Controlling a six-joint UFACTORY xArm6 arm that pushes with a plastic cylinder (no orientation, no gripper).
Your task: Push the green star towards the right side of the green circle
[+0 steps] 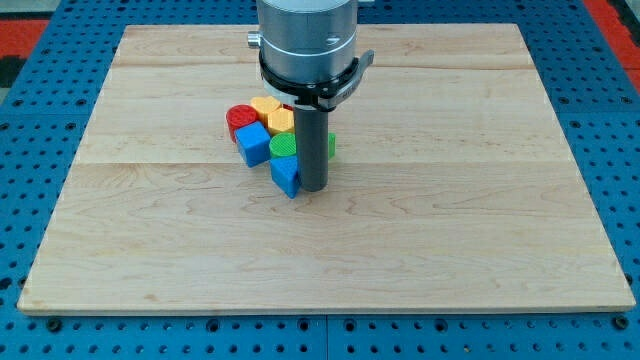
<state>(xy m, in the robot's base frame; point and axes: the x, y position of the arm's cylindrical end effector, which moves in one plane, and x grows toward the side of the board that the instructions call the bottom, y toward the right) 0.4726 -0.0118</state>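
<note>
My tip (314, 187) rests on the board just right of a small blue block (286, 176), touching or nearly touching it. A green block (283, 147), likely the green circle, sits just above the blue one, left of the rod. Another green piece (330, 145), perhaps the green star, peeks out right of the rod and is mostly hidden by it. The blocks form one tight cluster at the board's upper middle.
In the same cluster are a red round block (240, 118), a blue cube (253, 144), a yellow block (266, 106) and an orange-yellow block (282, 120). The wooden board (480, 200) lies on a blue pegboard (20, 150). The arm's metal body (306, 40) hangs over the top middle.
</note>
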